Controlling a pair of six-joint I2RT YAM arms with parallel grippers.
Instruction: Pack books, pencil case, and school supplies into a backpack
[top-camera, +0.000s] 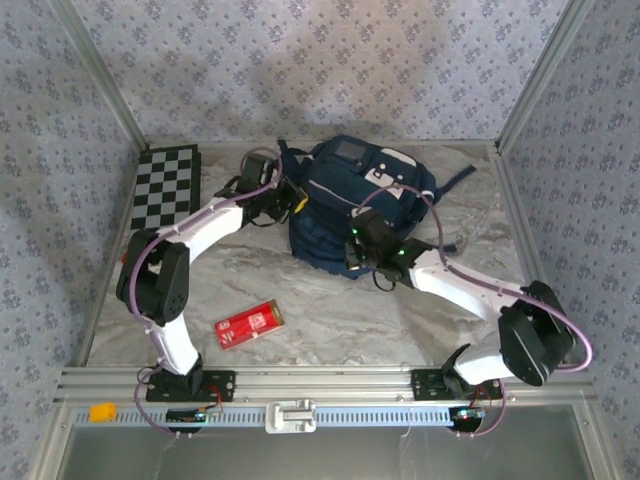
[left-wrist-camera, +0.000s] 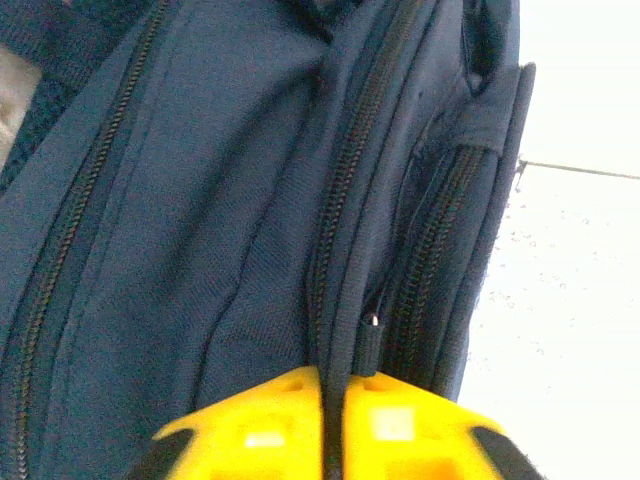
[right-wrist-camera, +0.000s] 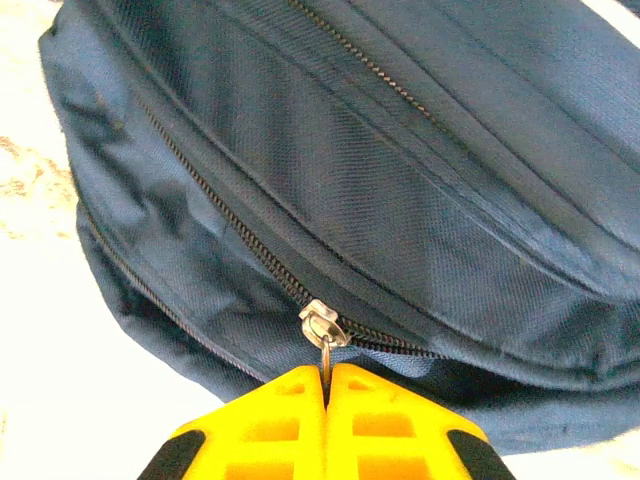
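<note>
Where right jaws meet, backpack (right-wrist-camera: 420, 170) zipper tab (right-wrist-camera: 325, 352) vanishes.

Legible text: none | pencil case (top-camera: 251, 324): white print, too small to read | backpack (top-camera: 330, 222): white patches, unreadable

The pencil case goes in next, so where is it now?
In the top view, the pencil case lies flat on the marble tabletop, near-left, apart from the backpack and just right of the left arm.

Navy backpack (top-camera: 325, 228), red pencil case (top-camera: 250, 323), chequered board (top-camera: 168, 186)
</note>
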